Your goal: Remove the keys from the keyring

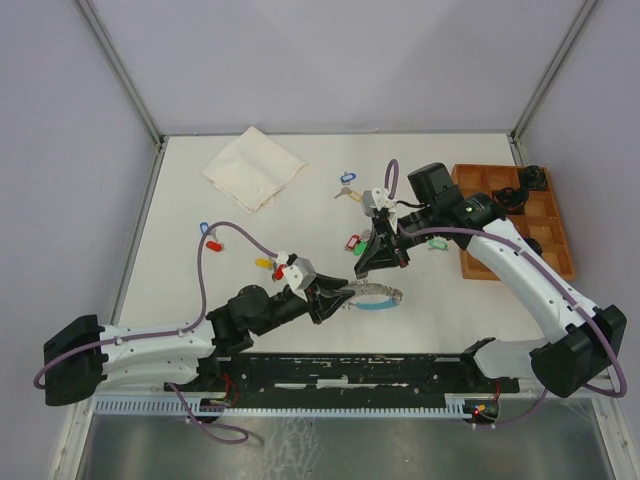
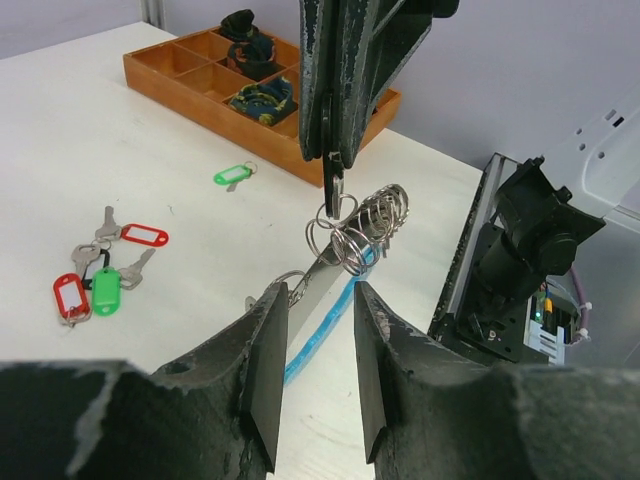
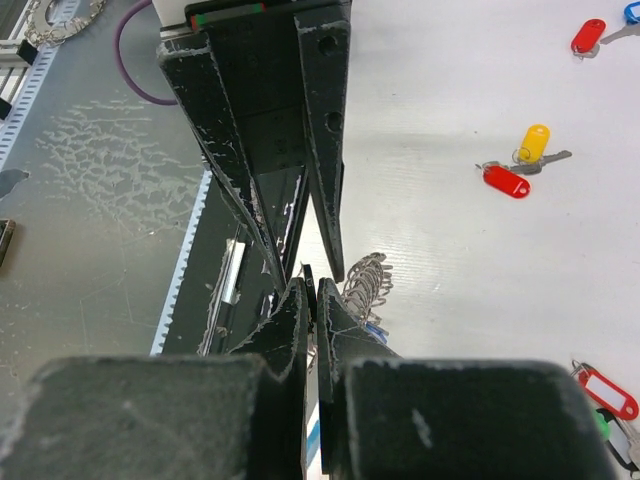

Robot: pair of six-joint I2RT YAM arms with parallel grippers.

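The keyring [image 1: 376, 297], a bunch of silvery loops [image 2: 368, 226] joined to a light-blue band [image 2: 318, 338], hangs in the air between the arms. My right gripper [image 1: 379, 268] points nearly level at it, shut on a thin dark key [image 2: 333, 186] that hangs in a ring of the bunch; the wrist view shows that dark piece pinched between its fingers [image 3: 300, 300]. My left gripper [image 2: 315, 305] is open well above the table, its jaws either side of the blue band and a silver strip, not clamping them. Tagged keys [image 1: 354, 243] lie loose on the table.
A wooden compartment tray [image 1: 512, 222] with dark items stands at the right. A folded cream cloth [image 1: 254, 167] lies at the back. More loose tagged keys: blue [image 1: 347, 178], green [image 1: 437, 243], yellow and red [image 1: 266, 262], blue and red [image 1: 209, 236].
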